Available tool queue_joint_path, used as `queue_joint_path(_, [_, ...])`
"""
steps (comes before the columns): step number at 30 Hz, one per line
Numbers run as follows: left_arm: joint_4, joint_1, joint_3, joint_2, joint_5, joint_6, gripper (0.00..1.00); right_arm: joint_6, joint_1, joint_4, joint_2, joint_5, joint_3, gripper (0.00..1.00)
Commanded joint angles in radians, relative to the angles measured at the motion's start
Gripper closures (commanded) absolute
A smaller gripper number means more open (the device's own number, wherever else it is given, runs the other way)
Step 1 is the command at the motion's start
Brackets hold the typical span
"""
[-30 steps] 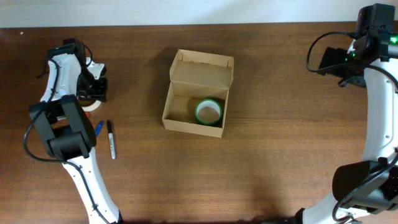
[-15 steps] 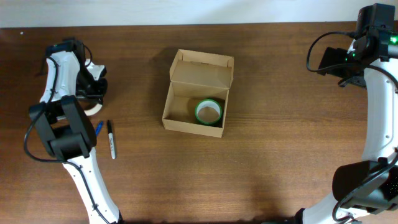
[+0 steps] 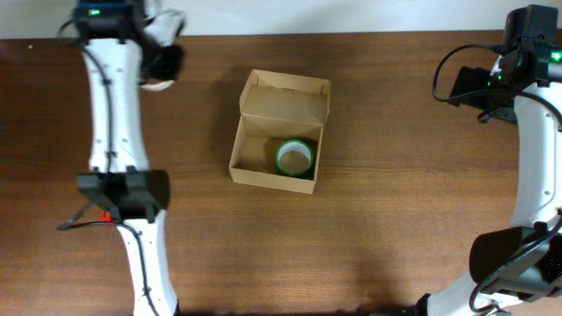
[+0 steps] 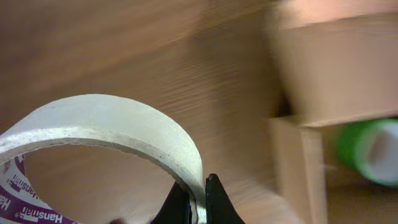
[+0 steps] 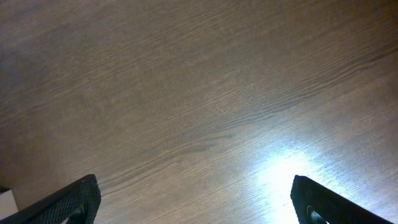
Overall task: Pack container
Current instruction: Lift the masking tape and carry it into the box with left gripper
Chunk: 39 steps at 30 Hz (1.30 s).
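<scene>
The container [image 3: 274, 173], a tan cardboard box, stands open at the table's middle with its flap lid [image 3: 286, 98] tilted back. Inside it lies a green tape roll [image 3: 294, 158]. My left gripper [image 3: 163, 60] hangs high over the back left of the table, left of the box. In the left wrist view this gripper [image 4: 199, 202] is shut on the wall of a cream tape roll [image 4: 106, 121], and the container [image 4: 336, 68] and the green roll [image 4: 372, 149] show blurred at the right. My right gripper [image 5: 199, 202] stands open over bare wood at the far right.
The left arm's white links [image 3: 114, 132] run up the left side of the table from its base [image 3: 123, 195]. The right arm [image 3: 536, 149] stands along the right edge. A white wall borders the table's back edge.
My left gripper has shut on the cream tape roll, lifted it off the left of the table and swung it up toward the back and the box. The right arm has not moved.
</scene>
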Motion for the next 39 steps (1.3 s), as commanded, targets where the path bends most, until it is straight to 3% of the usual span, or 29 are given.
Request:
queue_joint_path(1, [-0.026, -0.131, 0.031, -0.111, 0.037, 0.07, 0.98, -0.003, 0.0, 0.0, -0.02, -0.002, 0.017, 0.01])
queue_joint_path(8, [-0.01, -0.364, 0.005, -0.23, -0.027, 0.092, 0.98, -0.003, 0.0, 0.0, -0.02, -0.002, 0.017, 0.01])
queue_joint_path(15, [0.062, -0.496, -0.261, -0.299, -0.139, 0.095, 0.98, -0.003, 0.0, 0.0, -0.02, -0.002, 0.017, 0.01])
queue_joint_path(27, [0.198, -0.525, -0.634, -0.298, -0.114, 0.097, 0.99, -0.003, 0.0, 0.0, -0.02, -0.002, 0.017, 0.01])
queue_joint_path(39, [0.235, -0.563, -0.693, -0.294, -0.066, 0.085, 0.99, -0.003, 0.0, 0.0, -0.02, -0.002, 0.017, 0.01])
